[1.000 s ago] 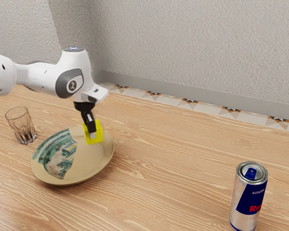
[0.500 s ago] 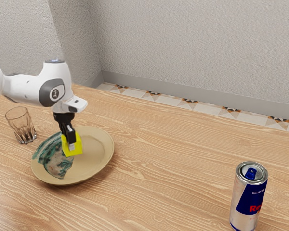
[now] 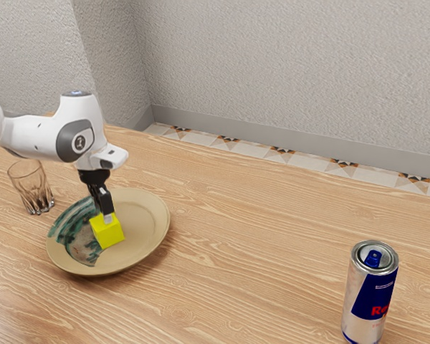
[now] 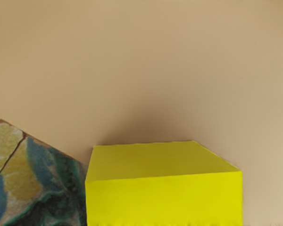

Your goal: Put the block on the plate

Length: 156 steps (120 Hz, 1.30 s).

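In the exterior view my black gripper (image 3: 107, 217) points down over the plate (image 3: 140, 231), its fingers open at the top of the yellow block (image 3: 107, 231). The block sits lower than the fingertips, within the plate's rim and partly over the painted green-blue patch. Whether its underside fully touches the plate is hard to tell. The wrist view has the block (image 4: 163, 200) close under the hand, with the plate's tan surface (image 4: 141, 70) around it and a soft shadow beside it.
A clear glass (image 3: 31, 188) stands just beyond the plate toward the exterior view's left. Far off toward the exterior view's right, a Red Bull can (image 3: 370, 294) stands upright on the wooden table (image 3: 251, 251). A wall rises behind the table.
My hand moved toward the exterior view's left and down with the block, then nearly stopped. Since half a second ago the block has dropped lower relative to the fingers, which have let it go.
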Each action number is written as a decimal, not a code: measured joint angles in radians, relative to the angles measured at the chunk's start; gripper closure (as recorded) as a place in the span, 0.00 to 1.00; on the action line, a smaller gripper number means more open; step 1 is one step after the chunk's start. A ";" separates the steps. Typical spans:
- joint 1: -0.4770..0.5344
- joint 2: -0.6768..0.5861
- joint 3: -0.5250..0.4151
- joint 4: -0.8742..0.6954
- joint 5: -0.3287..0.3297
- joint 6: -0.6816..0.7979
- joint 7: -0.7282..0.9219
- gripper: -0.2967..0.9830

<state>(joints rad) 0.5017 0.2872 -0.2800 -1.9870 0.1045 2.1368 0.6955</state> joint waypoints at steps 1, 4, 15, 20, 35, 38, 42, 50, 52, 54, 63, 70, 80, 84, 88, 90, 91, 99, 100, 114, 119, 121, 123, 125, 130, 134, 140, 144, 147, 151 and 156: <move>0.000 -0.001 0.000 0.000 0.000 0.000 0.000 0.29; 0.000 -0.003 0.000 0.000 0.000 -0.001 0.002 0.28; 0.000 -0.021 -0.003 0.000 -0.001 -0.004 0.005 0.27; 0.000 -0.032 -0.003 0.000 -0.001 -0.005 0.006 0.26; -0.006 -0.066 -0.004 0.004 -0.002 -0.018 0.007 0.25; -0.008 -0.075 -0.003 0.005 -0.002 -0.021 0.006 0.25; -0.009 -0.088 -0.003 0.006 -0.003 -0.027 0.006 0.24; -0.011 -0.113 -0.003 0.010 -0.004 -0.041 0.004 0.24; -0.012 -0.119 -0.002 0.011 -0.005 -0.044 0.003 0.24; -0.012 -0.126 -0.003 0.013 -0.006 -0.047 0.002 0.24; -0.024 -0.149 -0.003 0.035 -0.008 -0.065 -0.002 0.24; -0.036 -0.160 -0.002 0.070 -0.007 -0.090 -0.007 0.24; -0.058 -0.165 -0.001 0.133 -0.002 -0.140 -0.020 0.23; -0.070 -0.174 0.000 0.148 -0.001 -0.160 -0.029 0.23; -0.083 -0.182 0.001 0.160 0.000 -0.177 -0.037 0.23; -0.087 -0.185 0.001 0.167 0.000 -0.185 -0.041 0.23; -0.090 -0.186 0.002 0.170 0.000 -0.189 -0.043 0.23; -0.110 -0.194 0.013 0.184 -0.003 -0.214 -0.058 0.23; -0.115 -0.194 0.018 0.184 -0.003 -0.217 -0.060 0.23; -0.205 -0.200 0.116 0.244 -0.009 -0.269 -0.101 0.23; -0.266 -0.200 0.186 0.261 -0.013 -0.288 -0.119 0.23; -0.288 -0.200 0.212 0.268 -0.017 -0.296 -0.127 0.23; -0.309 -0.200 0.238 0.277 -0.021 -0.305 -0.136 0.23; -0.336 -0.200 0.269 0.286 -0.025 -0.314 -0.145 0.23; -0.387 -0.201 0.329 0.307 -0.033 -0.335 -0.169 0.23; -0.409 -0.201 0.354 0.325 -0.038 -0.354 -0.188 0.23; -0.424 -0.201 0.371 0.358 -0.039 -0.386 -0.216 0.23; -0.429 -0.206 0.377 0.377 -0.039 -0.407 -0.233 0.23; -0.432 -0.213 0.380 0.391 -0.037 -0.422 -0.245 0.23; -0.434 -0.223 0.382 0.403 -0.035 -0.440 -0.261 0.23; -0.436 -0.238 0.384 0.412 -0.032 -0.460 -0.279 0.23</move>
<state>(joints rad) 0.0656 0.0492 0.1039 -1.5754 0.0723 1.6765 0.4165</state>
